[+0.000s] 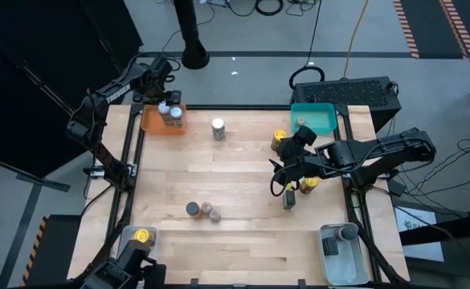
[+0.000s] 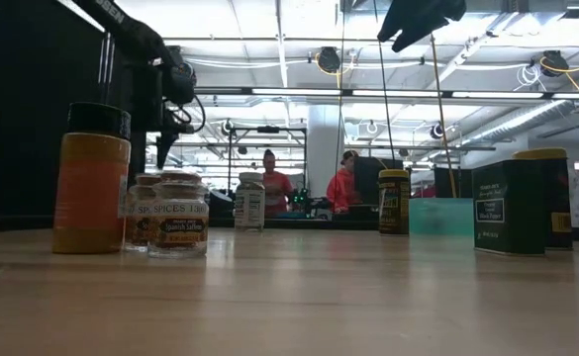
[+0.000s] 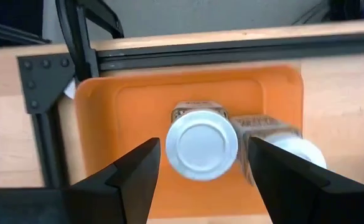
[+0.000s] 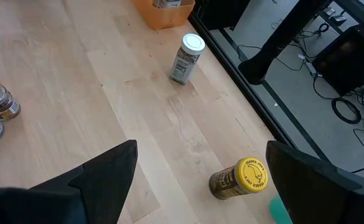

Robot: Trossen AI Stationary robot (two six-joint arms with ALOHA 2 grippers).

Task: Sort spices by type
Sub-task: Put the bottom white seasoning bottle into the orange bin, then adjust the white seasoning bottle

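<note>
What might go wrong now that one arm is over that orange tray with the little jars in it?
The left end effector hangs open over a white-lidded jar in the orange tray. A second jar stands right against it, so a finger pulling away could clip either jar and tip it. On the other side, the right end effector is open above a yellow-lidded jar standing near the table's edge; a nudge might tip it over.

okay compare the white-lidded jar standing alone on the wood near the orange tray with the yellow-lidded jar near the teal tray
The white-lidded jar has a white cap and pale label; the yellow-lidded jar has a gold cap and dark label. The first stands nearer the orange tray, the second beside the teal tray. Both stand upright on bare wood, untouched by either gripper.
</note>
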